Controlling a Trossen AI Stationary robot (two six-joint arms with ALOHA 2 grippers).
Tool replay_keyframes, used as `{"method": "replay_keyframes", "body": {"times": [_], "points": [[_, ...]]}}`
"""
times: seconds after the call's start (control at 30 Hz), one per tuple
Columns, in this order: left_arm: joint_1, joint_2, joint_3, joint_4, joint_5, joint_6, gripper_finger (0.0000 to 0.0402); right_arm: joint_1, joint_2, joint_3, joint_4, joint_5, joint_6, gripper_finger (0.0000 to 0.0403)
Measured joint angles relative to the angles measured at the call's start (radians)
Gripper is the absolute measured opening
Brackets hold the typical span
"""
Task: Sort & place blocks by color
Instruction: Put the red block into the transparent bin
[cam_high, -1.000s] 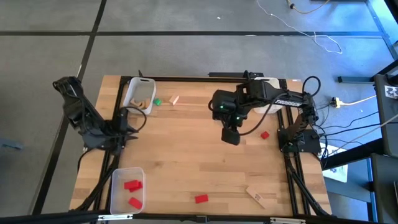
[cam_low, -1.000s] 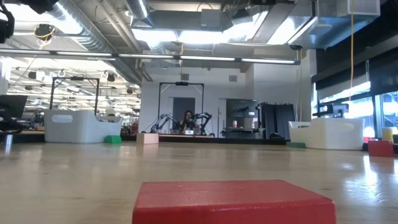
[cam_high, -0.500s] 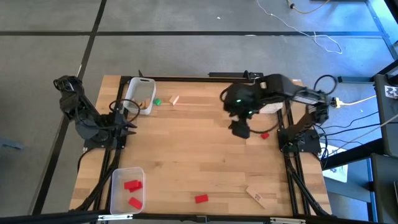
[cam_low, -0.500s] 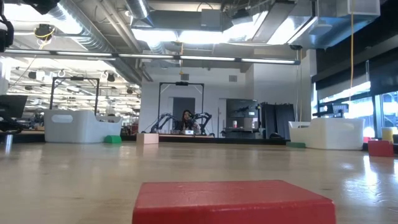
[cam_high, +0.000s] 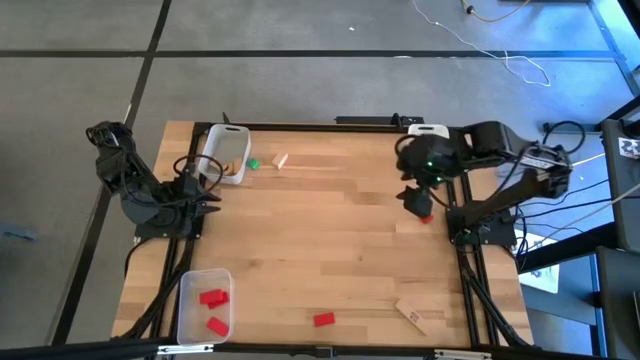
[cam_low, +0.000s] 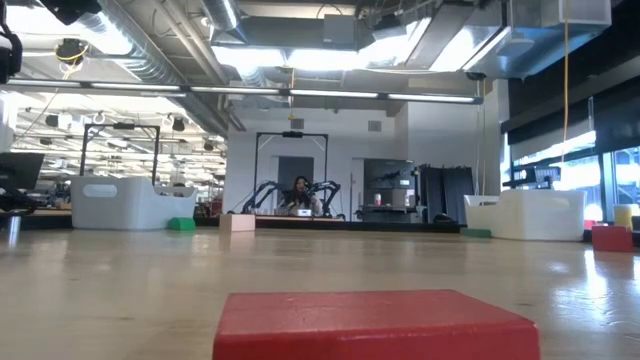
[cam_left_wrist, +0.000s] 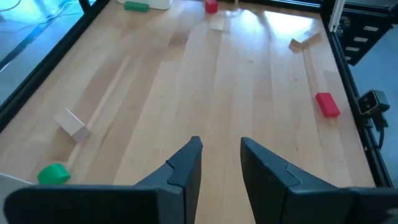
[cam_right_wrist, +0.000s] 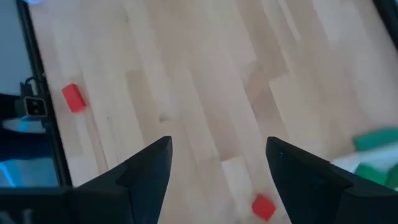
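While the right gripper is hovering with jaws spread wide and empty high above a red block near the table's right edge, the left gripper is waiting by the wood-block bin — fingers slightly parted, grasping nothing.

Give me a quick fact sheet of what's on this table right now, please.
left gripper: parked at the table's left edge, holding nothing
right gripper: open, above a red block near the right edge
bin near the front: three red blocks
loose on the table: red block, wooden block, green block
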Motion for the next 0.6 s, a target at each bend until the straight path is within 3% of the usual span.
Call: {"method": "replay_keyframes", "body": {"times": [0.3,0.6], "points": [[0.0,0.0,0.0,0.0,-0.054,-0.001,0.0103,-0.008,-0.179,-0.349,0.072,0.077,0.331,0.026],[0.0,0.0,0.0,-0.009,-0.167,0.006,0.0103,-0.008,-0.183,-0.531,0.103,0.069,0.423,0.026]]}}
